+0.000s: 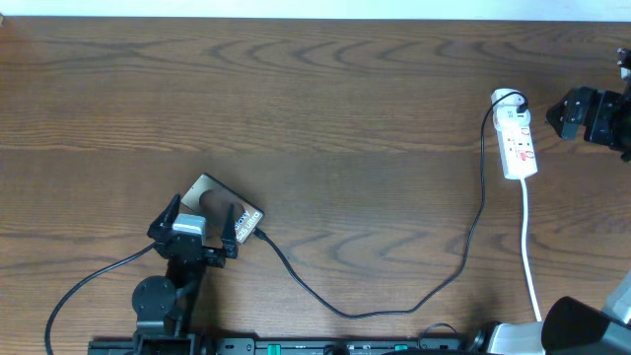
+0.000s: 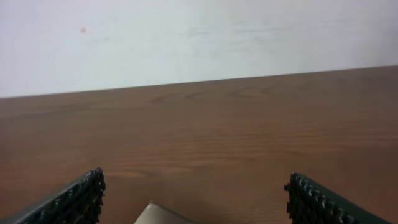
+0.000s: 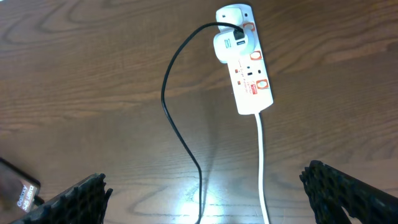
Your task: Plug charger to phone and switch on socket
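Black ribbed fingers of the left gripper [image 1: 204, 212] are spread wide, holding nothing, over the flat silvery-beige phone [image 1: 219, 200] at the near left of the wooden table [image 1: 325, 99]. The thin black charger cable [image 1: 394, 308] is laid from the phone's corner to the white power-strip socket [image 1: 518, 138] at far right; its seating cannot be told. The right gripper [image 3: 205, 183], equally wide and empty, is near the socket. Plugging is judged about done; a switch must next be pressed

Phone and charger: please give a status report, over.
Left pincer open over silvery-beige flat phone; right pincer open near white power strip. Thin black charger cable reaches phone's edge, plugged unclear. Nothing in the way.
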Tool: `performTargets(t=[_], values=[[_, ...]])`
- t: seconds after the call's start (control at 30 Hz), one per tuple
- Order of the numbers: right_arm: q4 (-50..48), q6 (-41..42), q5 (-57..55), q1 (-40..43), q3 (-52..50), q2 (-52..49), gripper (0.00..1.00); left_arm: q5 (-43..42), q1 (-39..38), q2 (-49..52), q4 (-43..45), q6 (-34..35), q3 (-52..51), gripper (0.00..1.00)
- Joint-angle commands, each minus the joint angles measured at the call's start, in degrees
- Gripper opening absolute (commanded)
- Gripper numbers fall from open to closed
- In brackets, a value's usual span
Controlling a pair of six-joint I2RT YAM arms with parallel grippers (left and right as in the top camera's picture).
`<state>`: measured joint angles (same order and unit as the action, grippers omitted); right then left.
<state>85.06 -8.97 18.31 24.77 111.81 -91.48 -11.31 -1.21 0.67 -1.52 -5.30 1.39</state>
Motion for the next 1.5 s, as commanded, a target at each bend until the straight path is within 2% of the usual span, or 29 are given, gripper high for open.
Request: performTargets(t=[0.0,1.47], values=[[0.04,0.79,0.00,-0.24,0.79,0.07,0.99,6.08,0.28,-0.59,-2.54,4.22,-1.16,0.92],[0.07,0.79,0.00,-0.24,0.79,0.09,0.99,5.38,0.28,-0.44,-2.10,4.52,-1.16,0.92]])
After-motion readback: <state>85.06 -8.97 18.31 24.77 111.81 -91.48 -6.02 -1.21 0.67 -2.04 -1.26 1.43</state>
